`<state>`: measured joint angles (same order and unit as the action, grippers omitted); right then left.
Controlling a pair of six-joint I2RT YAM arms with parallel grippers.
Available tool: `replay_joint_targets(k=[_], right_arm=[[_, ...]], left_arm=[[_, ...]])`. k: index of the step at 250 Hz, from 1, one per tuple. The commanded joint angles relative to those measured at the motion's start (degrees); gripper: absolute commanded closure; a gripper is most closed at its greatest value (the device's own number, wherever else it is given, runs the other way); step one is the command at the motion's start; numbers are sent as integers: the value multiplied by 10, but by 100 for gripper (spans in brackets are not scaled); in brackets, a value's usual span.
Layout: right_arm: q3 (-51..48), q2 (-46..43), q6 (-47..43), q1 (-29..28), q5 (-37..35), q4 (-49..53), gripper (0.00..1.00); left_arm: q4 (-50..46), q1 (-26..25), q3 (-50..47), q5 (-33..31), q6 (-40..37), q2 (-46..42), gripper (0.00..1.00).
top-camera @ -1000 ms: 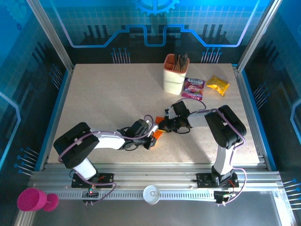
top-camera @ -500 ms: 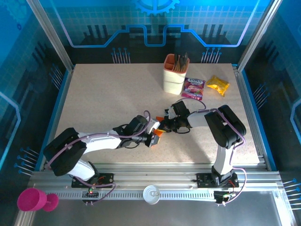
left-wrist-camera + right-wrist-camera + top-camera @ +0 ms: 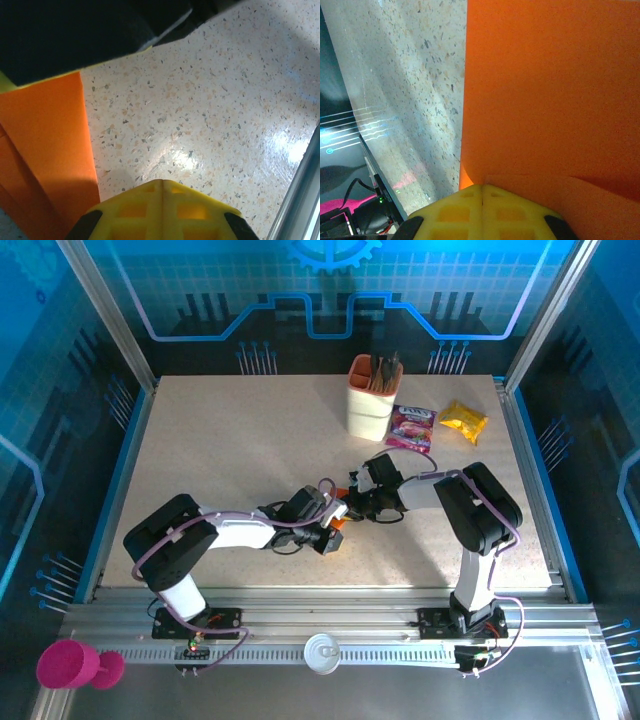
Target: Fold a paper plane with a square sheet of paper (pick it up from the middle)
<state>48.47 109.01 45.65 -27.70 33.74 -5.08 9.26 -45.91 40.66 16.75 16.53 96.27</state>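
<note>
No words, brand names or numbers can be read anywhere in these views. The purple snack packet [image 3: 411, 427] at the far side of the table carries pale print on its face (too small and blurred to make out). The yellow snack packet [image 3: 464, 421] just beside it shows nothing legible either. The one sign is a light-blue gear emblem [image 3: 333, 250] on the back wall, cut off by the top edge of the overhead view, with a blue angular line [image 3: 333, 332] running below it.

Bright orange paper [image 3: 550, 90] (creased, layered)
</note>
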Motion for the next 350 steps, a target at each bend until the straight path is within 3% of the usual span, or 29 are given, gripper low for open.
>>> replay_joint_targets(k=[1,100,218,274,350], right_arm=[[-47,95,-4,-11,-138,117,100],[-55,96,-4,-7,-144,116,100],[-61,93,-3,-2,-144,113,100],[-65,97,-3,-2,-143,109,100],[-70,98,1,-2,-142,105,100]], left_arm=[[-13,5,-26,-9,-3,-15,100],[16,7,-88,-25,35,-24,100],[92,9,-226,-42,176,-103,100],[55,10,-157,-35,138,-166,100],[65,18,-37,4,81,-62,100]])
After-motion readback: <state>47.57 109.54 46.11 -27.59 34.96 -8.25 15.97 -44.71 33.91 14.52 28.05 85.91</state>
